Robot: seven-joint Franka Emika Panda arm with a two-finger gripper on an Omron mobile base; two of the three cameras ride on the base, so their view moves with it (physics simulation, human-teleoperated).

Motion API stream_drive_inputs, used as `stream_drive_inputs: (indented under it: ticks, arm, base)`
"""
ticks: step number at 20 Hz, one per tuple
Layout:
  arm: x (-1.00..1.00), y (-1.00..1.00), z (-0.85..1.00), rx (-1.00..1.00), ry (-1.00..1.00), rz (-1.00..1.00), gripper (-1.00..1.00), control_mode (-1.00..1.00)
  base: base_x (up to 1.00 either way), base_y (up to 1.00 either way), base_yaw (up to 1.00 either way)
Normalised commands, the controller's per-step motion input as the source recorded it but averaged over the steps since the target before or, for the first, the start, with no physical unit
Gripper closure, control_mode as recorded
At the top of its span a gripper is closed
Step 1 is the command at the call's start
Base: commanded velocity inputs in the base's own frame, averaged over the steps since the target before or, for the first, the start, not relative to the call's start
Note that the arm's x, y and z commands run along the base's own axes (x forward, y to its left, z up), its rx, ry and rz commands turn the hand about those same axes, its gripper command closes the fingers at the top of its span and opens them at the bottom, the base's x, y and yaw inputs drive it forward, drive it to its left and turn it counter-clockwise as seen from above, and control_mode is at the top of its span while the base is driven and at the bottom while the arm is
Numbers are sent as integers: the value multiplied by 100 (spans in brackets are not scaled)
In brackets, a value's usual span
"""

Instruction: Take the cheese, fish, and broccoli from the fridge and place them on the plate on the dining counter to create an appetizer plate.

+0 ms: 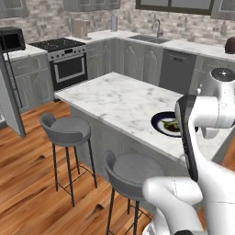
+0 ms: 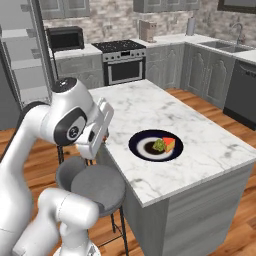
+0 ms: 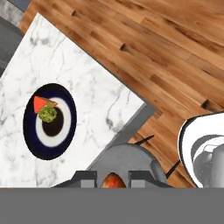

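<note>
The marble surface [image 2: 150,110] carries the plate [image 2: 136,151], on which the cheese [image 2: 170,144] and broccoli [image 2: 159,145] are touching. The tool [image 3: 113,176] is narrowed on a small orange body, judged the fish [image 3: 113,182]: light, slippery and soft, best pinched mid-body.

plate [image 1: 160,125] – arm hides right half | held orange thing [image 3: 113,181] – cut off

Arm [image 2: 60,125]: glossy white rounded shells throughout, joined by dark grey to black bands at the joints. One joint cap is a flat grey disc ringed in black. A dark panel runs along one forearm link. No cables or screws can be made out.
</note>
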Motion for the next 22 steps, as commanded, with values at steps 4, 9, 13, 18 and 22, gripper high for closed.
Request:
stream_drive_inputs:
  ticks: [4,9,13,18,22]
  arm:
    - [14,-78,-3,1,6,-9,100,-100]
    - [5,-51,-25,0,5,-5,100,-100]
    - [9,-9,-33,0,4,-1,100,-100]
    - [19,0,-37,0,3,-3,100,-100]
    - [31,0,-35,0,2,-4,100,-100]
  base:
    - [0,0,0]
    - [0,0,0]
    - [0,0,0]
    - [0,0,0]
    - [0,0,0]
